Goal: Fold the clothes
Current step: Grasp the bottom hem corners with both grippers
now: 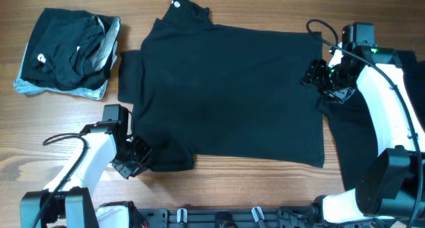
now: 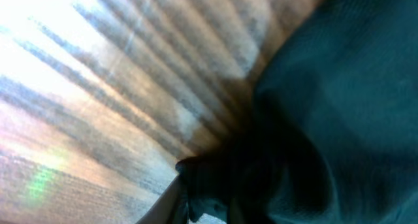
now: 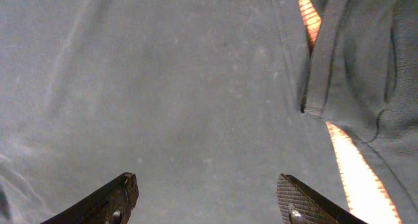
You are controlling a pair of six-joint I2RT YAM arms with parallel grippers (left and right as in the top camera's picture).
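Observation:
A black T-shirt (image 1: 226, 88) lies spread flat on the wooden table, one sleeve with a small white mark (image 1: 177, 3) at the top left. My left gripper (image 1: 141, 155) is at the shirt's lower left sleeve corner. In the left wrist view it (image 2: 196, 204) is shut on bunched black cloth (image 2: 326, 119) just above the wood. My right gripper (image 1: 317, 75) is over the shirt's right edge. In the right wrist view it (image 3: 208, 198) is open and empty, with flat cloth (image 3: 183, 87) below and a hem to the right.
A stack of folded black garments (image 1: 66, 52) sits at the far left, with a light grey-blue piece (image 1: 26, 87) at its bottom. More black cloth (image 1: 352, 141) lies under the right arm at the right edge. Bare wood shows along the front.

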